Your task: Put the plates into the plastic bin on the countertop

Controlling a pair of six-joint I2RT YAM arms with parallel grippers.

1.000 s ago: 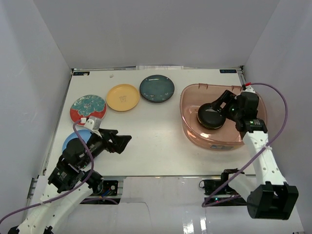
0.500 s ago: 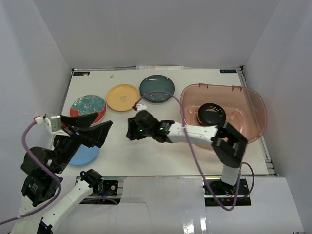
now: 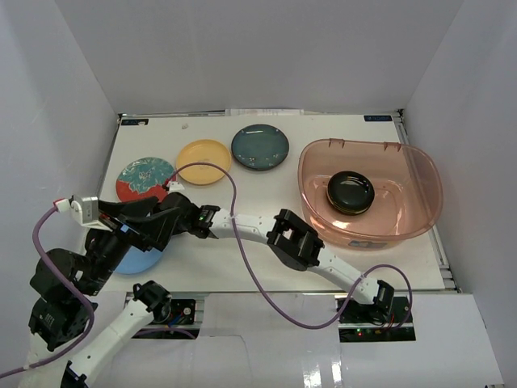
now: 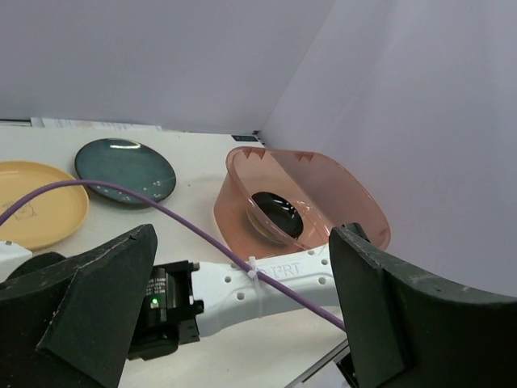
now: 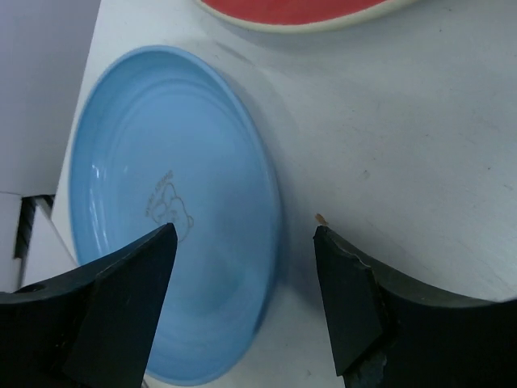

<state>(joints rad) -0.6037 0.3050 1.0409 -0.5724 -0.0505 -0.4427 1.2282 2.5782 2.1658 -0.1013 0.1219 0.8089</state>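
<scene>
**Edge Grasp Approach**

The right end effector is open and empty. Its jaws straddle the rim of the light blue plate, apparently for an edge grasp. The left end effector is wide open and empty. The plastic bin sits well apart on the desk and holds one black plate.

Bright, even, diffuse light; soft shadows; mild glare on the glossy plates.

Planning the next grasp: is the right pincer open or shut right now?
Open: the right pincer has fingers apart in its wrist view, light blue plate showing between them.
</scene>
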